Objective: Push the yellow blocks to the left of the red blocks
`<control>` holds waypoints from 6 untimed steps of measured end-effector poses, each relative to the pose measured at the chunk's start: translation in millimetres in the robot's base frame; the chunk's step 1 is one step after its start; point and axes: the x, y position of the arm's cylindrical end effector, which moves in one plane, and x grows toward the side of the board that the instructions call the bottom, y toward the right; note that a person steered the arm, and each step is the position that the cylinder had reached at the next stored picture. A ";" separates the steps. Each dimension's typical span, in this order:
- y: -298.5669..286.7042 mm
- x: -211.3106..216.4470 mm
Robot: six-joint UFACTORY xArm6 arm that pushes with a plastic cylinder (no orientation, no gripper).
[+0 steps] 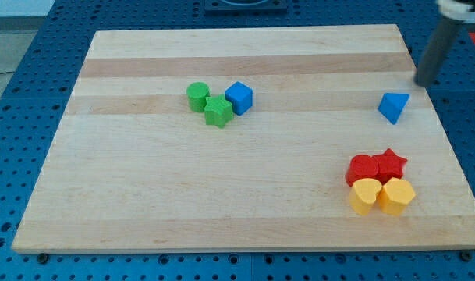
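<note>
Your two yellow blocks (pixel 381 195) sit at the view's bottom right, touching the red cylinder (pixel 363 168) and red star (pixel 390 163) just above them. My tip (pixel 422 83) is a bare rod with no jaws to open or close, standing well apart near the blue block (pixel 393 106). The push looks not yet begun: you likely need to come in at the yellows' right side and sweep them leftward.

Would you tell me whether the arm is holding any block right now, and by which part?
Nothing is held: my tip hangs apart, up and right of the blue triangular block.

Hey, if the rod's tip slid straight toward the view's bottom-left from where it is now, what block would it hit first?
Probably the blue triangular block: it sits just below-left of my tip, apart from it. Depth is unclear, so the tip might slip past its edge.
</note>
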 end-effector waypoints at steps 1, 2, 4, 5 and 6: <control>12.6 43.9; 12.5 117.3; -86.8 214.1; -150.8 219.7; -216.0 219.7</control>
